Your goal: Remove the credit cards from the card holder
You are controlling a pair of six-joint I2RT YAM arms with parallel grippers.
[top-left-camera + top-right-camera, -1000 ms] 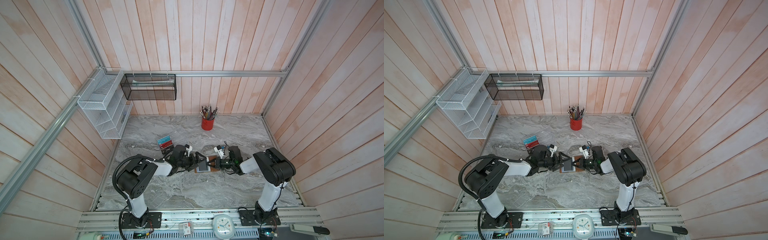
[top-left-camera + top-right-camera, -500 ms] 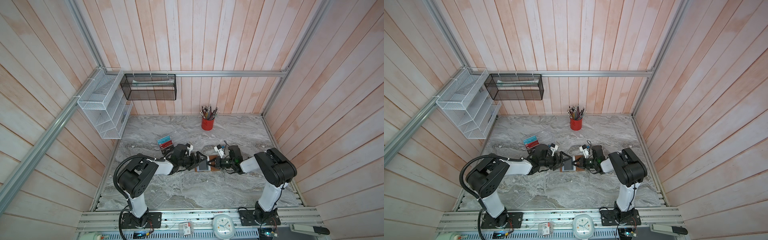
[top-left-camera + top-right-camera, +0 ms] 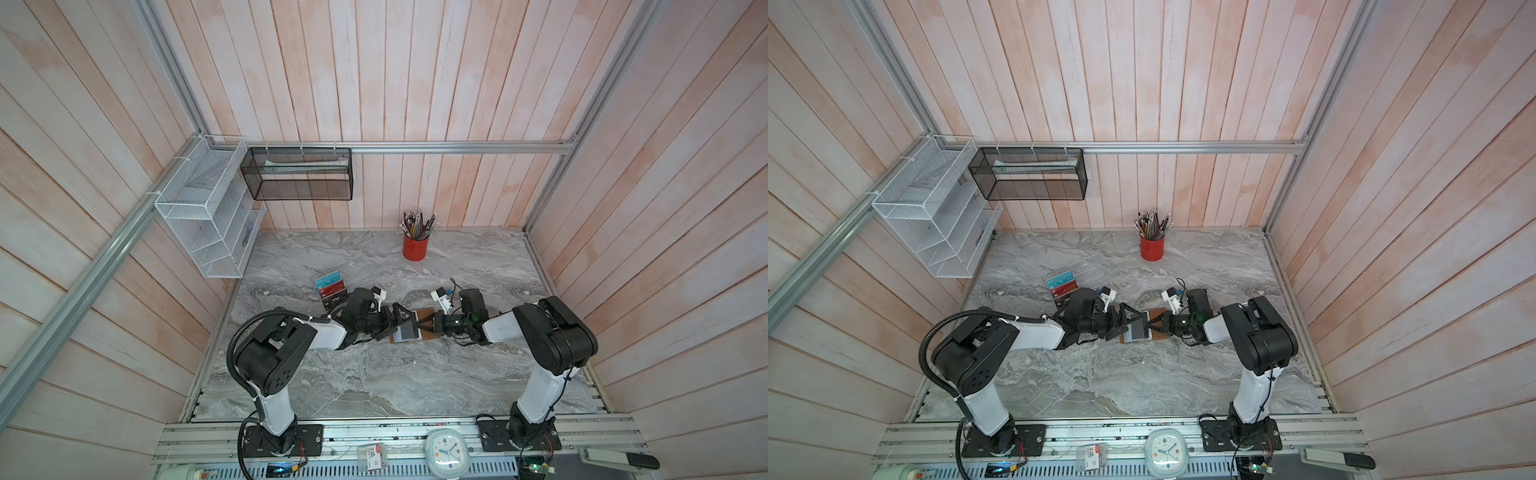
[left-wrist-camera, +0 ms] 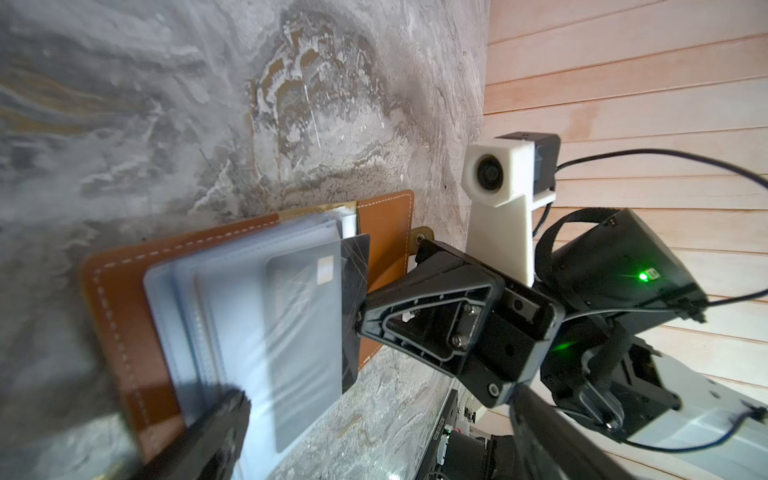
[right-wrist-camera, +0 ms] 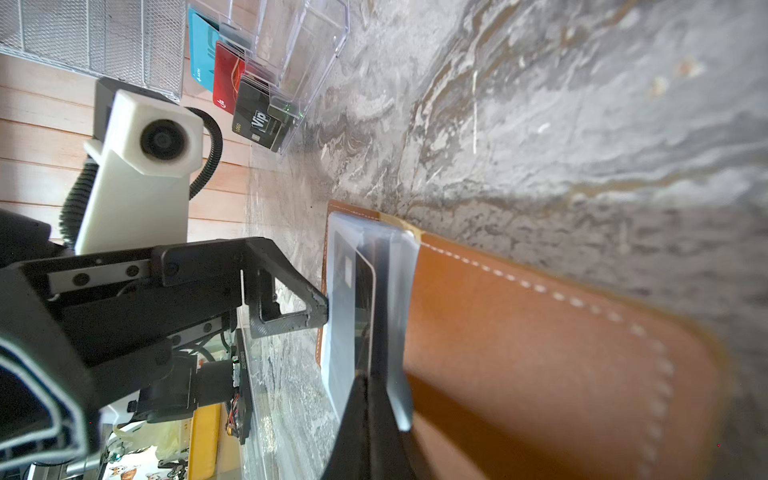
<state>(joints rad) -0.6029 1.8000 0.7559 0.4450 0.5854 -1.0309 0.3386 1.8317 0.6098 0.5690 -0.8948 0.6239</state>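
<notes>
The card holder (image 3: pixel 428 313) lies open mid-table, tan leather with pale plastic sleeves (image 4: pixel 249 316) fanned on top. A black credit card (image 4: pixel 355 286) sticks part way out of one sleeve. In both top views my right gripper (image 3: pixel 424 326) (image 3: pixel 1152 324) reaches in from the right. It is shut on the card's outer edge, its own fingers pinched together (image 5: pixel 370 386). From the left, my left gripper (image 3: pixel 397 323) (image 4: pixel 376 399) stands open. One finger (image 5: pixel 291 309) touches the sleeves' far edge. Other cards show in the rack.
A clear acrylic rack (image 3: pixel 332 289) with teal, red and black Vip cards stands behind the left arm. A red cup of pencils (image 3: pixel 414 245) sits by the back wall. White mesh shelves (image 3: pixel 208 216) and a black mesh basket (image 3: pixel 297 174) hang at back left.
</notes>
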